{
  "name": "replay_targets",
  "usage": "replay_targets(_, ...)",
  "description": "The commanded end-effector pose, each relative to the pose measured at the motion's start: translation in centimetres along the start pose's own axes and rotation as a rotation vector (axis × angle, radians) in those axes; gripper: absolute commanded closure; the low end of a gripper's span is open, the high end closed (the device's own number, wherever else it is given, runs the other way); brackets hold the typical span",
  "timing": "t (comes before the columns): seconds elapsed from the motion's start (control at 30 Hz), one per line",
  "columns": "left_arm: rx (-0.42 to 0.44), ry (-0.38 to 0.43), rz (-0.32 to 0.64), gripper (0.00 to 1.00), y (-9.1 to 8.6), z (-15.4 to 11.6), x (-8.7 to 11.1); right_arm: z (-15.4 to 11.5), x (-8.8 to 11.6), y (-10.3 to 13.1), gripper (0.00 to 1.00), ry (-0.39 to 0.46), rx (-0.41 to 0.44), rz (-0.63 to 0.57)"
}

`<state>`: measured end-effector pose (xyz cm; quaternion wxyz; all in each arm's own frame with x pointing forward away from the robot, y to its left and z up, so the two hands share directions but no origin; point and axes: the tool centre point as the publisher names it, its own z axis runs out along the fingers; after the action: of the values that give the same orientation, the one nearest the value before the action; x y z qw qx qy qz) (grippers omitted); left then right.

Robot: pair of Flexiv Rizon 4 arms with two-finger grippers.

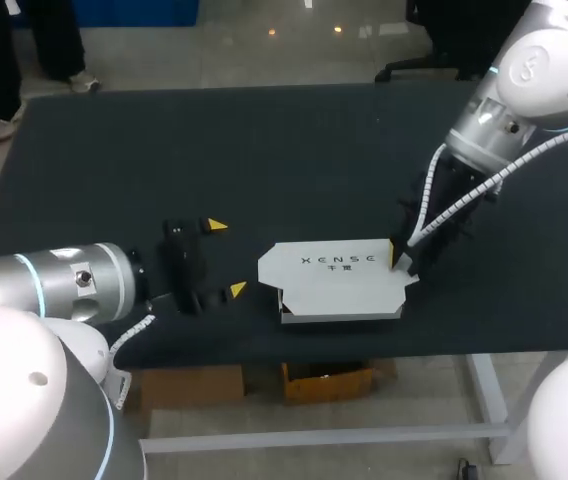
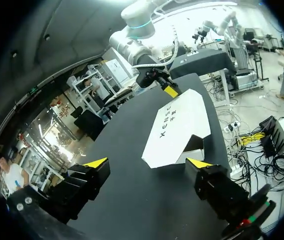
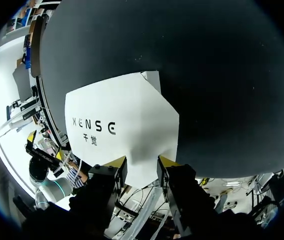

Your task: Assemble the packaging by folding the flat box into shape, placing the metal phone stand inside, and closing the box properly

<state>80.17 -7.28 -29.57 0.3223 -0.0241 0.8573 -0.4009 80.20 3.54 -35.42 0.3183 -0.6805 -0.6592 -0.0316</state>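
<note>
A white box (image 1: 334, 280) lies near the table's front edge, lid side up with dark print, and its left end shows an open side. My right gripper (image 1: 401, 262) stands at the box's right end. In the right wrist view the box (image 3: 122, 125) narrows to a flap that sits between the fingers of that gripper (image 3: 142, 162), touching both. My left gripper (image 1: 227, 257) hovers just left of the box, wide open and holding nothing. In the left wrist view the box (image 2: 179, 127) lies ahead of its gripper (image 2: 147, 163), with my right gripper (image 2: 164, 85) at the far end. No phone stand shows.
The black table (image 1: 164, 150) stretches bare behind and to the left of the box. Its front edge runs close under the box and under my left gripper.
</note>
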Motion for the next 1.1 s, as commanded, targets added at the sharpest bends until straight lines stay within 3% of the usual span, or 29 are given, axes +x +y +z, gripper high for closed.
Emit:
replay_targets(0.03, -0.099, 0.142, -0.004, 0.0, -0.9, 0.4, -0.7, 0.1, -0.2, -0.2, 0.63, 0.008, -0.011, -0.003)
replay_targets(0.53, -0.099, 0.142, -0.004, 0.0, -0.9, 0.4, -0.7, 0.5, -0.3, -0.4, 0.64, 0.028, -0.052, -0.016)
replay_targets(0.6, -0.182, 0.141, -0.134, 0.0, -1.4, 0.8, -1.0, 0.6, -0.4, -0.5, 0.64, 0.032, -0.064, -0.021)
replay_targets(0.83, -0.215, 0.169, -0.323, 0.0, -2.1, 0.8, -1.3, 0.8, -0.8, -0.7, 0.63, 0.047, -0.128, -0.03)
replay_targets(0.97, -0.247, 0.092, -0.472, 0.0, -2.2, 0.8, -1.5, 1.1, -1.2, -0.8, 0.63, 0.058, -0.139, -0.031)
replay_targets(1.1, -0.276, 0.088, -0.579, 0.0, -1.9, 0.9, -1.9, 1.3, -1.4, -0.9, 0.63, 0.067, -0.152, -0.032)
